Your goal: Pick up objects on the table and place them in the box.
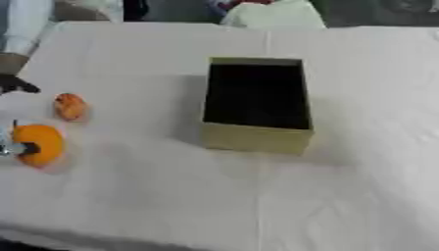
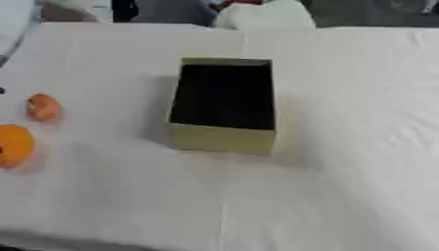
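A tan cardboard box (image 1: 257,138) stands open in the middle of the white table, and its inside looks dark. Two orange things lie at the left: a large round one (image 1: 41,143) and a smaller reddish-orange one (image 1: 70,106) just behind it. My left hand (image 1: 28,147) barely enters at the left edge, and a dark part of it lies against the large round one's left side. Another dark bit (image 1: 17,86) shows higher up at the same edge. Most of the hand is cut off. My right hand does not show.
The white cloth-covered table (image 1: 171,196) stretches wide in front of and to the right of the box. Its near edge runs along the bottom left. Cloth and people's clothing show past the far edge.
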`<action>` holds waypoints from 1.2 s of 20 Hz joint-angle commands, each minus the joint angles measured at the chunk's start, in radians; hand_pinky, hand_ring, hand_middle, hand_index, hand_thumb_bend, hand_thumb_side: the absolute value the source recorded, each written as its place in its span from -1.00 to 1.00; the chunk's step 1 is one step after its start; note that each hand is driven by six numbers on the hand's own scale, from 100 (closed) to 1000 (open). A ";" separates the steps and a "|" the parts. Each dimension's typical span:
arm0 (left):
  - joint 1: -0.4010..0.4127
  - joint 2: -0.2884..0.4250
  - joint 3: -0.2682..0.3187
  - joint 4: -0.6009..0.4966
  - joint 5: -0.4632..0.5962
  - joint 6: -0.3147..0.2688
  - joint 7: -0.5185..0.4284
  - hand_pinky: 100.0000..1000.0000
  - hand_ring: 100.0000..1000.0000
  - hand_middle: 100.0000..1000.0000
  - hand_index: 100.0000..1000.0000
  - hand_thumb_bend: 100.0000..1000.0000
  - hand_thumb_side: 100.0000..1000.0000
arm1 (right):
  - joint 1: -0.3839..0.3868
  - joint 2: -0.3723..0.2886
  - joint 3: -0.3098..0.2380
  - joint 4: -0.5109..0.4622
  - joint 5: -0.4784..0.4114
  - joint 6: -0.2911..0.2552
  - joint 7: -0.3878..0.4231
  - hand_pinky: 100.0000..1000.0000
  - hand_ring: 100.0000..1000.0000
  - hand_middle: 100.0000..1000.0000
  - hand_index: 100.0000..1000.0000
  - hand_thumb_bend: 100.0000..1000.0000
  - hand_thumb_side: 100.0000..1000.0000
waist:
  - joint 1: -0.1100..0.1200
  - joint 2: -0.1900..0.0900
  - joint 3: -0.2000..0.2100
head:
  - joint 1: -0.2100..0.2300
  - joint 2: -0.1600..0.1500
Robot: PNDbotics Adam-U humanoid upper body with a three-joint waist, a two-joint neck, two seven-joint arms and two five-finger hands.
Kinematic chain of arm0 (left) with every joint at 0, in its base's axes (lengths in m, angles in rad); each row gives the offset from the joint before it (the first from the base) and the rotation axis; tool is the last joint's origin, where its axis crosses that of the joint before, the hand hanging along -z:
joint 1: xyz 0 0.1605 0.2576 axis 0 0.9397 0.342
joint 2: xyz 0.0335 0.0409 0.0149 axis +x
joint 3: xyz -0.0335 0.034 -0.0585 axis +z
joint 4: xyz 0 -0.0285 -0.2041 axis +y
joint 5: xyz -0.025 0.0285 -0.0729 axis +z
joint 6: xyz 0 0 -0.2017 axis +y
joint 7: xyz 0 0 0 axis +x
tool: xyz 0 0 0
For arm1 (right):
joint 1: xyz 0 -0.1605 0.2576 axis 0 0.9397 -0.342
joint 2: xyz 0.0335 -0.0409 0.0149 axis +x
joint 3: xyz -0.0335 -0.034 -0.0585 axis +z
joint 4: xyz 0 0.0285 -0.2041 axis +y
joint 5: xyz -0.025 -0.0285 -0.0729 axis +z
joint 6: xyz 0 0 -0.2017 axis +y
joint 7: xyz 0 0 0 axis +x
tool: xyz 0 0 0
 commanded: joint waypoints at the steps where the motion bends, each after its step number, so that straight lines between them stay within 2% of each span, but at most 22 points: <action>1: -0.012 0.044 0.012 0.008 -0.003 0.000 -0.007 0.98 0.88 0.76 0.92 0.11 -0.29 | -0.010 -0.024 -0.013 -0.016 0.002 -0.003 -0.005 0.55 0.58 0.61 0.66 -0.81 1.00 | -0.001 -0.010 -0.001 | 0.007 0.005; 18: -0.047 0.038 -0.028 0.081 -0.080 -0.007 -0.031 0.96 0.85 0.72 0.90 0.17 -0.31 | -0.017 -0.014 -0.011 -0.016 -0.008 -0.010 -0.012 0.55 0.56 0.60 0.65 -0.82 1.00 | -0.007 0.003 -0.015 | 0.001 0.003; 24: -0.069 0.035 -0.048 0.126 -0.161 -0.010 -0.036 0.93 0.81 0.69 0.88 0.18 -0.32 | -0.021 -0.009 -0.011 -0.016 -0.012 -0.015 -0.016 0.55 0.56 0.60 0.64 -0.82 1.00 | -0.012 0.012 -0.024 | 0.004 -0.006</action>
